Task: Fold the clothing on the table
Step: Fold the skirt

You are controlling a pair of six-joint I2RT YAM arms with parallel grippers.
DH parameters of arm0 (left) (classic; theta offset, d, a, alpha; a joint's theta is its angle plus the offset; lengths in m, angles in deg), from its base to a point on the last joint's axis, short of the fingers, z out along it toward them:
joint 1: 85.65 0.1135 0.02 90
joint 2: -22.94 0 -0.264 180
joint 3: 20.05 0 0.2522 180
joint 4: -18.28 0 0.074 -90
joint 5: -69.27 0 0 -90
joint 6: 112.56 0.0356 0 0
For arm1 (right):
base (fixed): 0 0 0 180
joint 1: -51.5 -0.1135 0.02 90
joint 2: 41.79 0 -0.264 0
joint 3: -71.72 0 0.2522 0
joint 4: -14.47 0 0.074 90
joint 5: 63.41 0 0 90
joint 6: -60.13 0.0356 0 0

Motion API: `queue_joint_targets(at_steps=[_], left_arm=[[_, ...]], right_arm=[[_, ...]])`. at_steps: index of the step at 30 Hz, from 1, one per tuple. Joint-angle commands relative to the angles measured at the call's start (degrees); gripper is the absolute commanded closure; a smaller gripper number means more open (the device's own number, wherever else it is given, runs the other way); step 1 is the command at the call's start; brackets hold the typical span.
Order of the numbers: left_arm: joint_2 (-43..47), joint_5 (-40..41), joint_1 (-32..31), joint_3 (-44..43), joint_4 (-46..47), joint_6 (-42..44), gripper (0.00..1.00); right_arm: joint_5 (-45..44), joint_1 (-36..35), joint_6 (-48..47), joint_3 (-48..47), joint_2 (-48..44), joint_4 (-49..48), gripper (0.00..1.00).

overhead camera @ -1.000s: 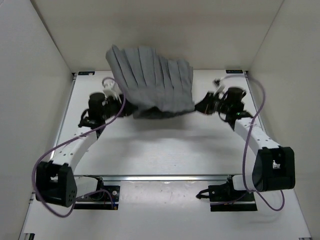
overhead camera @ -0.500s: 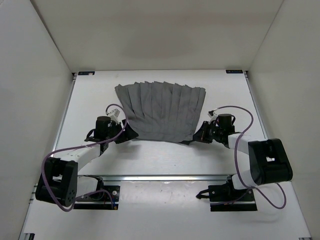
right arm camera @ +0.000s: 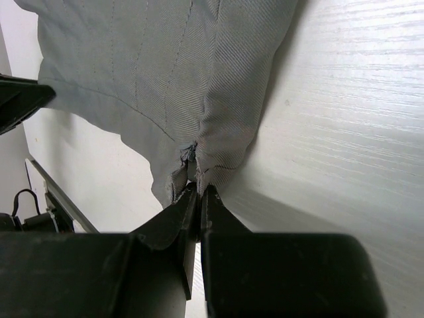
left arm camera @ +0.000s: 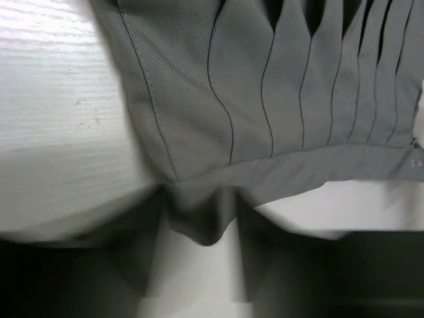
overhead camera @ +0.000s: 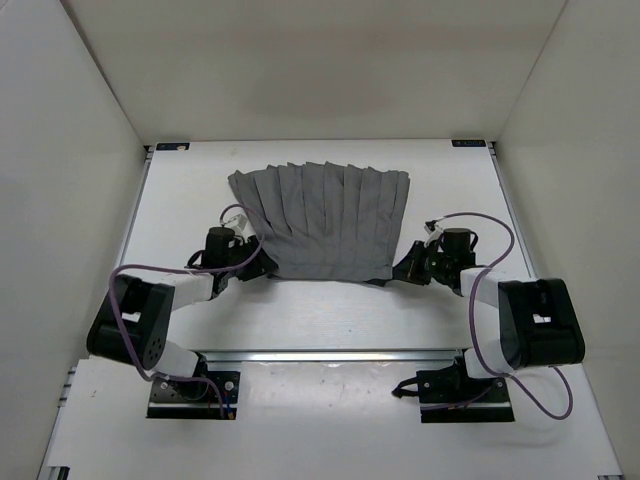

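1. The left end effector [overhead camera: 258,268] sits low at the near left corner of the grey pleated fabric skirt [overhead camera: 325,220]. In the left wrist view its jaws stand apart, and the skirt's corner flap [left arm camera: 199,225] hangs loose between them, not pinched.
2. The right end effector [overhead camera: 400,272] is at the near right corner. In the right wrist view its fingers [right arm camera: 179,218] are closed together on the corner tip of the cloth [right arm camera: 192,156], at a seam.
3. The skirt lies spread flat on the flat white bench [overhead camera: 180,200], pleats running from near to far. Its narrower near edge stretches between the two end effectors. Its wider far edge fans out toward the back.
4. The near band [left arm camera: 318,165] is slightly wavy and lifts off the bench at the left corner. The right corner bunches into a small fold just ahead of the closed fingers.
5. Bare bench shows on all four sides of the cloth:
   - a wide strip to the left, up to the white left wall [overhead camera: 60,200];
   - a narrower strip to the right, before the white right wall [overhead camera: 580,150];
   - a band beyond the far edge, before the white back wall [overhead camera: 300,70];
   - a band between the near edge and the metal rail [overhead camera: 330,354].
6. Both forearms lie low and angle inward from the outer sides, so the middle of the near band is unobstructed.
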Motion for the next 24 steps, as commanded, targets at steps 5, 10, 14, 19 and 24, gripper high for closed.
queue_joint_targets(at_steps=[5, 10, 14, 19, 24], left_arm=[[-2.17, -0.22, -0.66, -1.94, -0.22, 0.01, 1.0], [2.31, 0.66, -1.71, 2.1, -1.81, 0.54, 1.0], [3.46, 0.05, -1.54, 3.42, -3.13, 1.24, 1.0], [5.13, -0.48, -2.06, 5.0, -3.14, 1.33, 1.0], [6.54, -0.22, -1.81, 5.27, -3.49, 1.25, 1.0]], right_arm=[[-2.53, 2.07, -4.07, -1.93, -0.39, 7.92, 0.95], [-8.68, 0.68, -2.76, 2.01, -8.19, 10.14, 0.63], [-7.81, 0.5, -1.35, 4.04, -10.93, 8.03, 0.55], [-3.86, 1.2, 1.72, 4.83, -8.48, 3.56, 0.47], [-9.2, -3.01, 2.52, 3.52, -10.93, 5.46, 0.46]])
